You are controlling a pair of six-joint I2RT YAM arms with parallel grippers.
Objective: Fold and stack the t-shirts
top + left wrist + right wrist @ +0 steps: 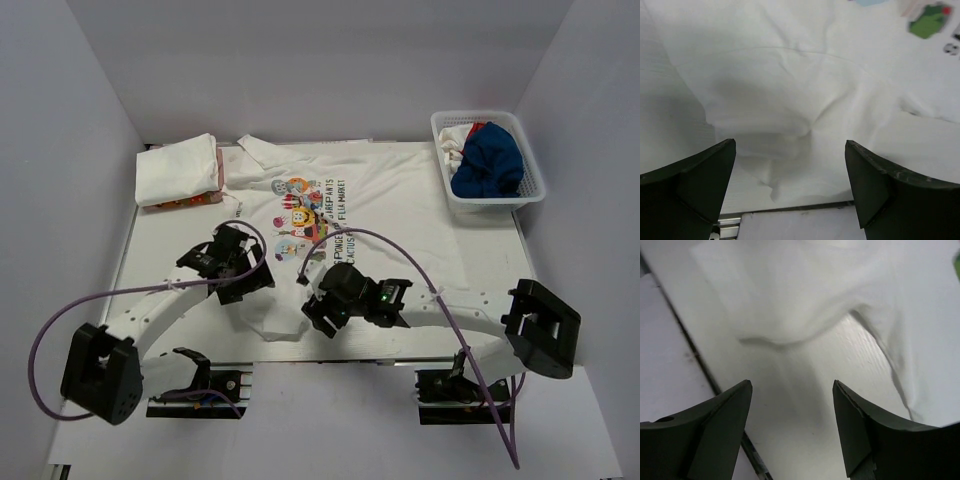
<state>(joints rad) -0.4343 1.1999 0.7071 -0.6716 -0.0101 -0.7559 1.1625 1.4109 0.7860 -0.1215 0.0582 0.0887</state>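
Centrally placed: one white printed t-shirt (pixel 400 200), spread flat on the surface (pixel 160 250). Its lettering runs sideways in the top view, so the long axis lies left to right. One sleeve reaches toward the back left, and a rumpled part lies at the near edge between the two arms. Back left corner: one folded t-shirt (pixel 178 168), white, lying on a second t-shirt with a red print (pixel 190 200) whose edge shows beneath it; the pair sits just beside the spread shirt's sleeve. Back right corner: one white lattice basket (pixel 487 114) holding a crumpled blue t-shirt (pixel 490 165) and a bunched white t-shirt (pixel 455 150), with a scrap of red between them. Left pincer (pixel 790 144): released, jaws wide apart over wrinkled white cloth close to the near edge of the surface, with nothing between them. Right pincer (pixel 791 384): released, jaws apart and grasping nothing, over bare surface at the near edge, with a raised fold of the printed shirt just beyond its tips.
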